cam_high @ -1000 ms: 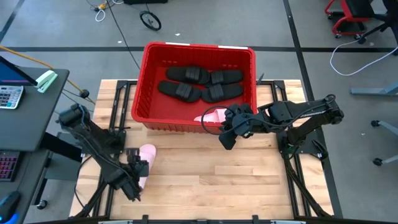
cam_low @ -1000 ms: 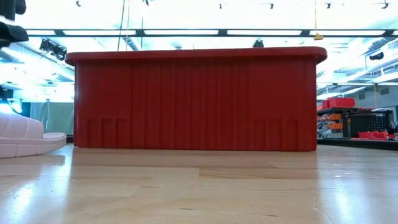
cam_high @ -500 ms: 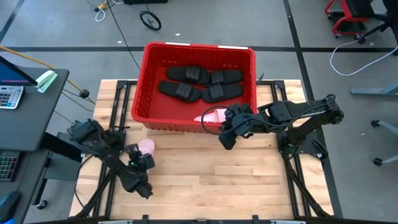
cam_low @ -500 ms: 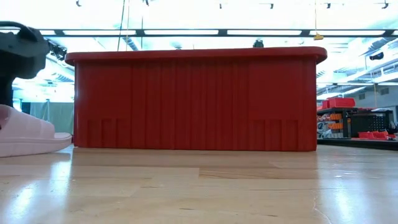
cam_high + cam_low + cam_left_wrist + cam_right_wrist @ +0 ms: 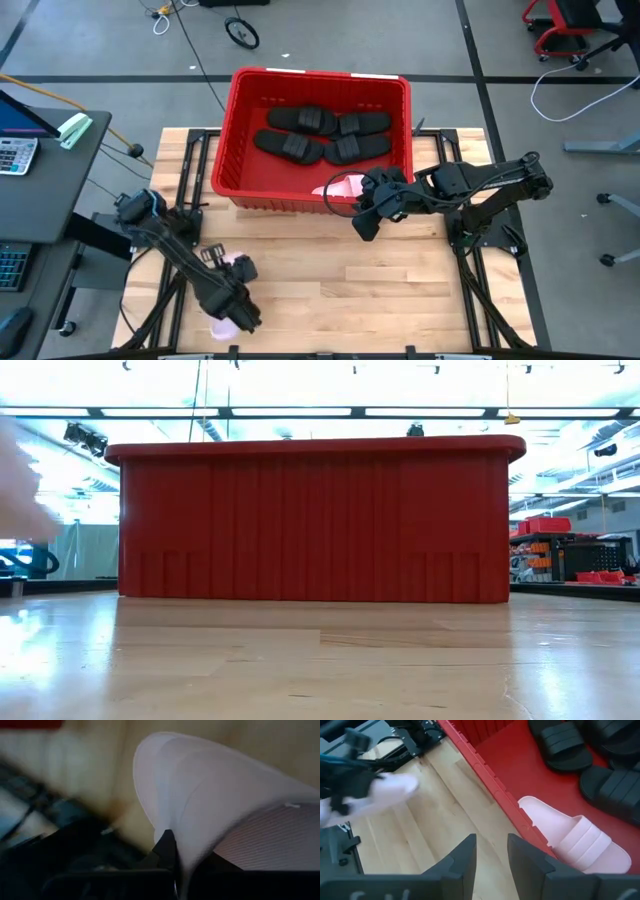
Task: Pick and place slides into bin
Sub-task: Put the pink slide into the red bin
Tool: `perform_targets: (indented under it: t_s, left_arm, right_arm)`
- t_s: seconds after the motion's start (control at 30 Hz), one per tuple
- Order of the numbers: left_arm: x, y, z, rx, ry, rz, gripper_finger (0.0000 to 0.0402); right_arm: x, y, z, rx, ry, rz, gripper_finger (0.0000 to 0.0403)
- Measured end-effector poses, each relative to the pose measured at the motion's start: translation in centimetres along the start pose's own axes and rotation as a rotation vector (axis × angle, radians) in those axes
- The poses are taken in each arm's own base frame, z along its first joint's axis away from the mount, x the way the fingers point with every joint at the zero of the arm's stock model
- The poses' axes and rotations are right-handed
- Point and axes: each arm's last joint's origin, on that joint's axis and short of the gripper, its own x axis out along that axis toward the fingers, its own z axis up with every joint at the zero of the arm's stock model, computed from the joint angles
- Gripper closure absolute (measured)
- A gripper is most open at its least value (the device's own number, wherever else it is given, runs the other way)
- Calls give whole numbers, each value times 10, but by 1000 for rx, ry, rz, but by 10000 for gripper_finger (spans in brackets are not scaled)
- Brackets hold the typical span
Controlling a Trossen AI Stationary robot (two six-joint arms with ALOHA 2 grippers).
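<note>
A pale pink slide (image 5: 238, 263) is up off the table at the near left, in my shut left gripper (image 5: 236, 300); it fills the left wrist view (image 5: 215, 795) and shows blurred in the low view (image 5: 15, 480). The red bin (image 5: 225, 150) stands at the table's far middle. On its floor lie several black slides (image 5: 320, 135) and a second pink slide (image 5: 340, 187), close to the near wall. My right gripper (image 5: 365, 215) hovers open over the table just in front of that wall, holding nothing (image 5: 490, 855). My left gripper pinches a thin edge of the pink slide (image 5: 175, 862) between its two fingers; which part of the slide that is cannot be told. The slide is clear of the table, and its pink shows on both sides of the gripper from above.
Bare wooden tabletop (image 5: 400, 290) spreads in front of the bin. Black frame rails (image 5: 195, 160) run along the table's left and right sides. A desk with a calculator (image 5: 15, 155) stands beyond the left edge.
My left gripper has risen a little and has shut on the pink slide. The slide, which lay on the table by the left side, is now lifted clear of it and turned.
</note>
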Motion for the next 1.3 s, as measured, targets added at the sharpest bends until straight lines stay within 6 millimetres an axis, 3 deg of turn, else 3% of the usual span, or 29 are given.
perform_targets:
  t_s: [0.17, 0.37, 0.5, 0.6, 0.77, 0.97, 1.13, 1.3]
  left_arm:
    - [-77, 12, 14, -165, -203, -263, 390]
    - [-148, 59, 45, -446, -551, -428, 391]
    - [-173, 103, 71, -512, -733, -397, 391]
    - [-176, 138, 96, -560, -758, -353, 391]
    - [-150, 194, 143, -684, -620, -315, 391]
    - [-85, 242, 183, -936, -335, -276, 387]
    - [-17, 263, 196, -1035, -52, -211, 391]
    - [44, 266, 190, -1064, 212, -169, 388]
  right_arm:
    - [-2, -2, 1, -60, -21, -18, 290]
    - [-13, -15, 10, -102, -62, -41, 293]
    - [-26, -26, 16, -121, -99, -39, 294]
    - [-39, -34, 19, -124, -128, -29, 294]
    - [-53, -46, 24, -149, -166, -29, 294]
    - [-58, -55, 26, -178, -172, -50, 294]
    - [-57, -58, 24, -200, -142, -75, 294]
    - [-57, -60, 21, -220, -110, -93, 294]
